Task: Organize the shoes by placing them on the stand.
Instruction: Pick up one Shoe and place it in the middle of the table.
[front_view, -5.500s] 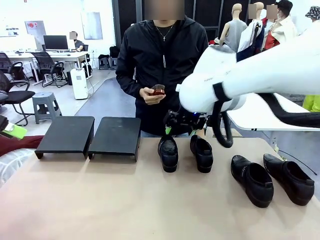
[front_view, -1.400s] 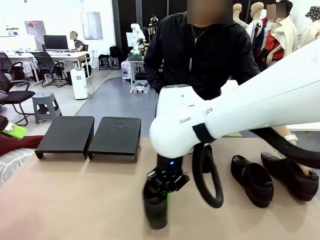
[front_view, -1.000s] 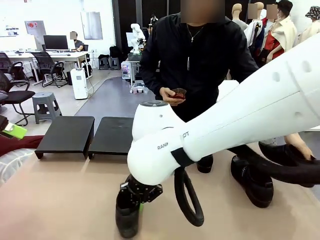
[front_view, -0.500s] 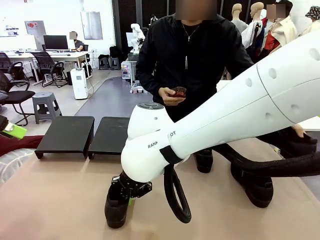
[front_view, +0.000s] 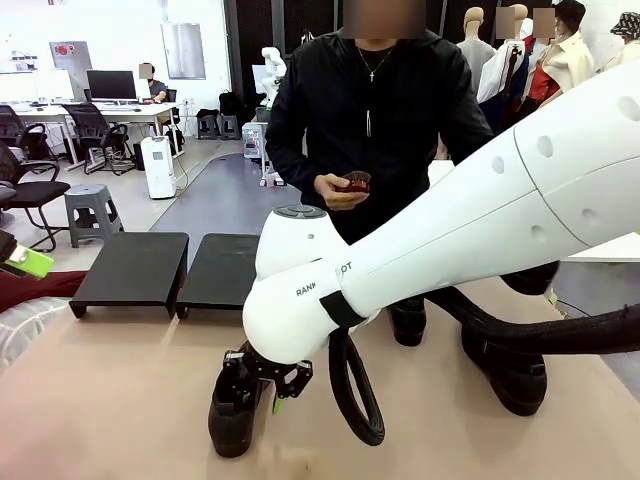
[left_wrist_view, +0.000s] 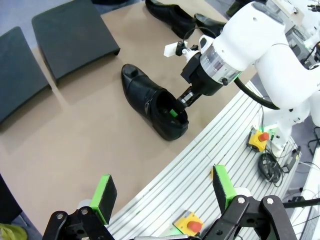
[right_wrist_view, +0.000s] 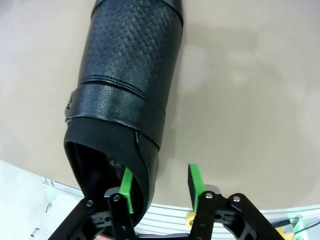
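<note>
One shoe is set on its sole on the table, near the robot's edge and well apart from the stand, toward which its toe is turned. Its collar is straddled by the right gripper: one pad is sunk inside the opening and the other stands outside, clear of the leather, so the jaws are parted and nothing is clamped. The left gripper is spread wide and empty. No shoe is borne by the stand, so the task is judged barely begun, and the step in hand is judged to be the letting go of this shoe where the left arm can reach it. For that to be done well, the inner finger should be drawn straight out of the opening, so that the collar is not snagged and the shoe is not tipped or dragged. The upper is pebbled over the vamp, glossy at the rounded toe and crossed by a band with small metal trim. Such leather is likely to be slippery under pads, so the thin rim is judged the better hold. The stand's two flat panels are matte and slanted, so a carelessly placed shoe could slide. Two more shoes are seen farther off.
</note>
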